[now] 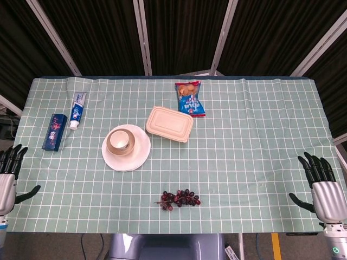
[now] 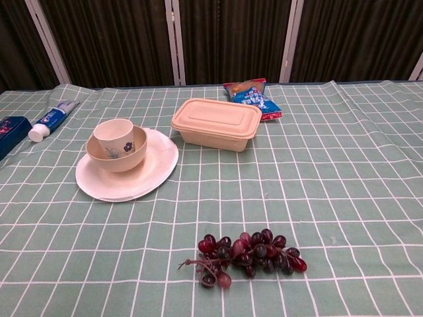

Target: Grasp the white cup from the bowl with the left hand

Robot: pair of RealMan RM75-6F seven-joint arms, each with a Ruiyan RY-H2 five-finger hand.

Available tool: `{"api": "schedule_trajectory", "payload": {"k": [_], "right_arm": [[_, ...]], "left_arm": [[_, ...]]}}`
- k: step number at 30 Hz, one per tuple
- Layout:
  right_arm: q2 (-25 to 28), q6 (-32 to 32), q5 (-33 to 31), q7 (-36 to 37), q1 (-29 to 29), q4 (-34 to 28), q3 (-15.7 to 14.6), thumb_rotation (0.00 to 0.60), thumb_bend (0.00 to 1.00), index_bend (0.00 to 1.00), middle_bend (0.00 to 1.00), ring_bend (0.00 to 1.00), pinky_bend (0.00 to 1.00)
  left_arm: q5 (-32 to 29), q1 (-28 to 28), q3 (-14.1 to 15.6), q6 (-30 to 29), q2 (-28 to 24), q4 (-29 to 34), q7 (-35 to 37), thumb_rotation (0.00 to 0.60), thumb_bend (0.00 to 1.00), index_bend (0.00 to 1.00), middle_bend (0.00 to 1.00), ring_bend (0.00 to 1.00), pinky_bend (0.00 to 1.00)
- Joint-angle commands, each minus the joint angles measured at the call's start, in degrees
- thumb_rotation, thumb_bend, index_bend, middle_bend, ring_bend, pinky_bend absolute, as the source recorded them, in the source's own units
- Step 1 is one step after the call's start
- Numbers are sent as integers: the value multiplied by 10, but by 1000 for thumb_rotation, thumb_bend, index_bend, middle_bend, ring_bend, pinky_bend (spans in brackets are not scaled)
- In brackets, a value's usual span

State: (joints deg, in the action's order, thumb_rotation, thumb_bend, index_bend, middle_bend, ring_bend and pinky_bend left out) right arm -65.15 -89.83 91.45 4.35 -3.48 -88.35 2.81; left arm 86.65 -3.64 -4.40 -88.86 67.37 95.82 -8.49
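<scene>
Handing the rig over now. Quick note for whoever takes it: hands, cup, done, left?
Left hand: open, holds nothing, at the table's near left edge, far from the cup.
Right hand: open, holds nothing, at the near right edge.
White cup: upright inside the bowl, which sits on the white plate, left of the lidded beige box.
Done: nothing.
Left: reach with the left hand, grasp the cup, lift it out.

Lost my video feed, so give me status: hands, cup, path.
Left hand and right hand open at table edge. White cup upright in bowl on plate. Nothing blocking.
</scene>
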Motion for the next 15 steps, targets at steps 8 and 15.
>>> {"api": "schedule_trajectory", "payload": {"k": [8,15], "right_arm": [[7,-3,6,15,1,-3,-2,600,71,16,0,0,0],[9,-3,5,20,0,-4,-1,600,71,16,0,0,0]], "left_arm": [[-30,-90,-53,88,50,4,-60,600,182,362,0,0,0],[-91,-153,-87,166,82,-16,-99,600,255,460,0,0,0]]}}
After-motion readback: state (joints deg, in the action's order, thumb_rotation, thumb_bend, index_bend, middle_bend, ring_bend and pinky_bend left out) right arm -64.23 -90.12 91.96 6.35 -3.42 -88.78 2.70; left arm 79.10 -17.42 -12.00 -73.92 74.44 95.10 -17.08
